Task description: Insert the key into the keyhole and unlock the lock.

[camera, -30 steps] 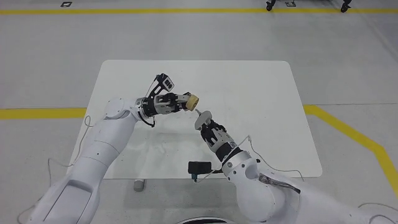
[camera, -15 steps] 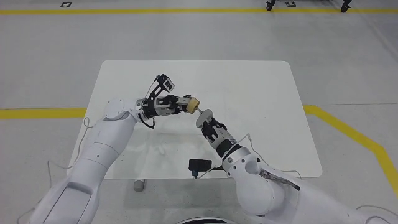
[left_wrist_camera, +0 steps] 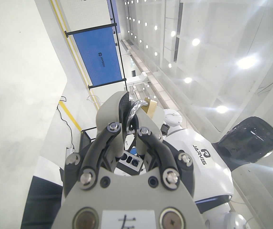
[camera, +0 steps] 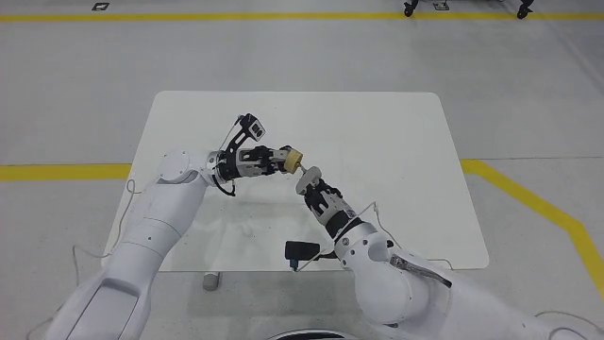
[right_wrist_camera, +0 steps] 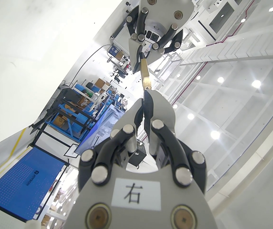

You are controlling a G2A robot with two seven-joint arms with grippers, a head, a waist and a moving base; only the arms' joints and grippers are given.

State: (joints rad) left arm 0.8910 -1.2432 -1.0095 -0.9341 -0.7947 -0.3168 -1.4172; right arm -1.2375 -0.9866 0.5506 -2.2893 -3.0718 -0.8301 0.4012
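A brass padlock [camera: 293, 159] hangs in the air above the white table [camera: 396, 132]. My left gripper [camera: 276, 159] is shut on its silver shackle [left_wrist_camera: 133, 111], and the brass body [left_wrist_camera: 151, 109] sticks out past the fingertips. In the right wrist view the lock body [right_wrist_camera: 145, 72] points end-on at my right gripper [right_wrist_camera: 146, 97]. That gripper is shut on the key, which is almost hidden between the pads; a short bit of key [right_wrist_camera: 146, 88] meets the lock's bottom end. The left gripper [right_wrist_camera: 138, 55] sits just left of the lock. From above, my right gripper [camera: 308, 178] is right below the lock.
The right arm's small black wrist camera with a cable hangs near the table's front edge. The wide table surface spreads to the right and behind the grippers. Yellow floor lines [camera: 528, 198] run beside the table.
The right arm has shifted slightly and its gripper has edged a little closer to the lock. The left gripper and padlock stay almost in place.
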